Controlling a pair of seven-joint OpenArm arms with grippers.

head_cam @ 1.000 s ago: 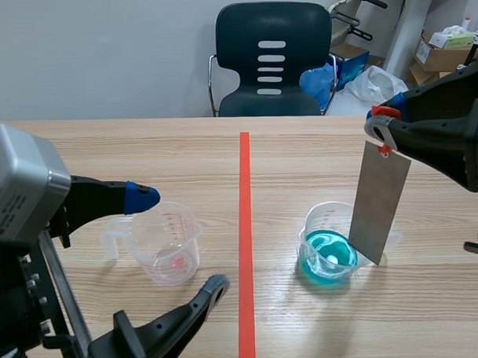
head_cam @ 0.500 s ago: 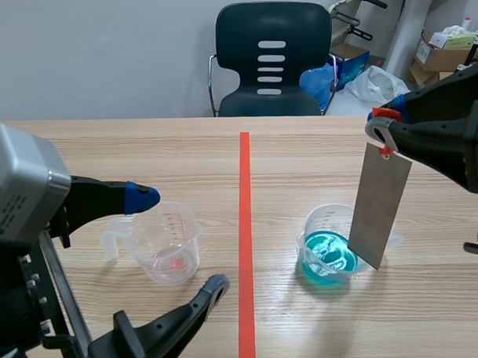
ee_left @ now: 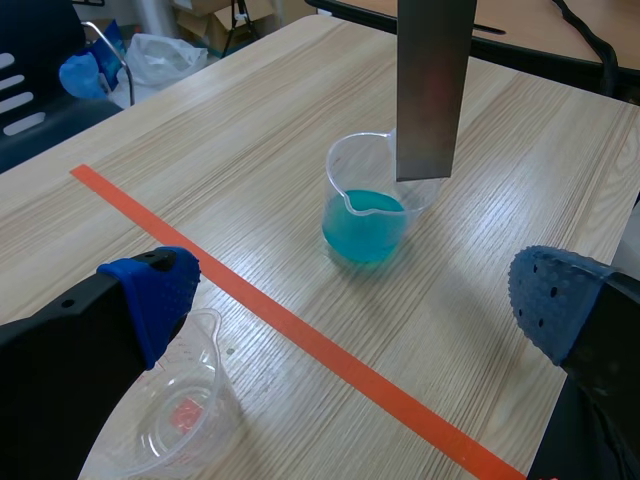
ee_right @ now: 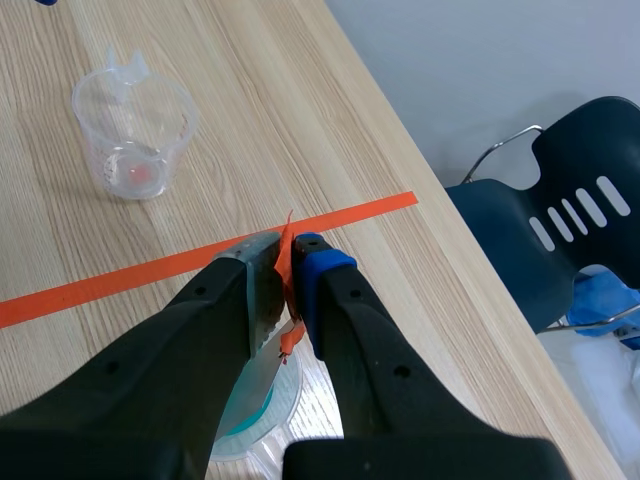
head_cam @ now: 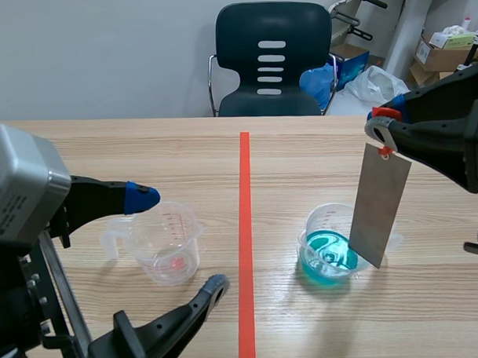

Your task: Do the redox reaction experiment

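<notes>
Right tool [head_cam: 381, 131] was clamped on the orange-red tie at the top of the metal plate [head_cam: 379, 204], with some of the tie showing at the pinch point.

Plate: flat, thin, dull grey rectangle with a matte face. It hung nearly upright, slightly tilted, one lower corner lowest.

Its lower end sat at the rim of the clear beaker [head_cam: 322, 223]. I could not tell whether the metal touched the liquid.

Beaker: transparent plastic with a pour spout, holding turquoise solution [ee_left: 364, 222] to roughly half its height. It stood on the counter [head_cam: 301, 157] in the right half, between the red tape line [head_cam: 244, 226] and the counter's right edge.

Left tool [head_cam: 178, 241] had its fingers wide apart, holding nothing.

Empty measuring cup [ee_left: 175, 415] stood on the counter's left half, near those open fingers. It was clear, with a handle, red graduation marks on the wall and a red mark on the base.
</notes>
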